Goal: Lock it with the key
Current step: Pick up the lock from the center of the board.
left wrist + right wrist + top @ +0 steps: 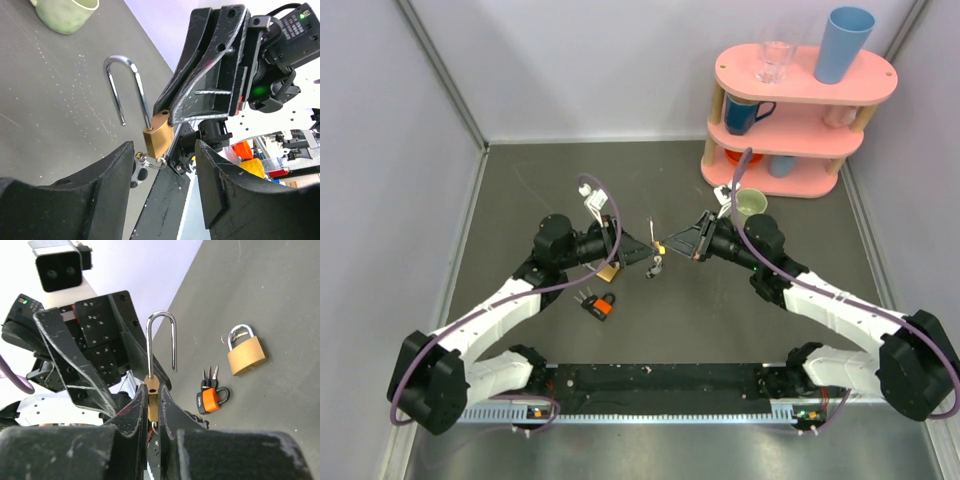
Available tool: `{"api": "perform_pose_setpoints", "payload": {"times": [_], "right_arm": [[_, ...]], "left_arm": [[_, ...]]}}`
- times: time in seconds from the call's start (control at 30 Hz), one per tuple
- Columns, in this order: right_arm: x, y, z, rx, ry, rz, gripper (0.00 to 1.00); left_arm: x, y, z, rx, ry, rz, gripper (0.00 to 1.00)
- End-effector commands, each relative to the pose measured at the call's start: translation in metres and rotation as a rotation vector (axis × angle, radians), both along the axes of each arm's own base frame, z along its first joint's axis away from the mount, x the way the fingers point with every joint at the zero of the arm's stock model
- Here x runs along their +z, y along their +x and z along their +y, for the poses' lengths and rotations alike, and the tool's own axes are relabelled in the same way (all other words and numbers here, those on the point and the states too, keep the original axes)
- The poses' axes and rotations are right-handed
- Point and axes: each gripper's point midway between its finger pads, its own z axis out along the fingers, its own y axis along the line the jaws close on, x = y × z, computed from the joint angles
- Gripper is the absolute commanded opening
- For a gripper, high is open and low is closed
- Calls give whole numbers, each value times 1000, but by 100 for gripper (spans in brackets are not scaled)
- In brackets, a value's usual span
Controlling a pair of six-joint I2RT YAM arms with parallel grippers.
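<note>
Aloft, right tool [152,399] pinching padlock [151,384], left tool [164,152] agape

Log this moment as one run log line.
right gripper: shut on small brass padlock, shackle open | left gripper: open, near key bunch hanging under padlock | locking: not done
</note>
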Motion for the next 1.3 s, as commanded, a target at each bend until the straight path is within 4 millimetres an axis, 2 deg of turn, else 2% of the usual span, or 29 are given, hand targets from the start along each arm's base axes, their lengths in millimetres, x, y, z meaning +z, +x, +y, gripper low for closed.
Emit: {"api": "perform_pose_setpoints", "payload": {"times": [0.0, 0.1, 0.27, 0.4, 0.6, 0.97, 1.07, 1.17, 1.2, 1.27], "right_arm": [[42, -2, -3, -9, 95, -111, 0], [43, -3, -3, -9, 101, -112, 0], [45, -4, -2, 5, 111, -114, 0], [46, -5, -1, 11, 123, -109, 0], [47, -5, -1, 11, 124, -113, 0], [38, -8, -2, 18, 128, -97, 0], [38, -8, -2, 18, 129, -100, 0], [35, -9, -1, 24, 126, -95, 0], [34, -9, -1, 25, 125, -93, 0], [31, -9, 0, 31, 121, -83, 0]], "left_arm": [[11, -2, -4, -26, -13, -55, 57], [12, -4, -5, -38, -20, -64, 57], [26, -12, -10, -91, -80, -108, 57], [32, -17, -20, -148, -84, -128, 52], [31, -18, -29, -162, -94, -119, 33], [53, -14, -28, -135, -148, -170, 36], [55, -14, -28, -137, -161, -170, 30], [58, -14, -28, -131, -171, -170, 16], [58, -14, -28, -129, -171, -170, 2], [58, -13, -27, -120, -173, -168, 0]]}}
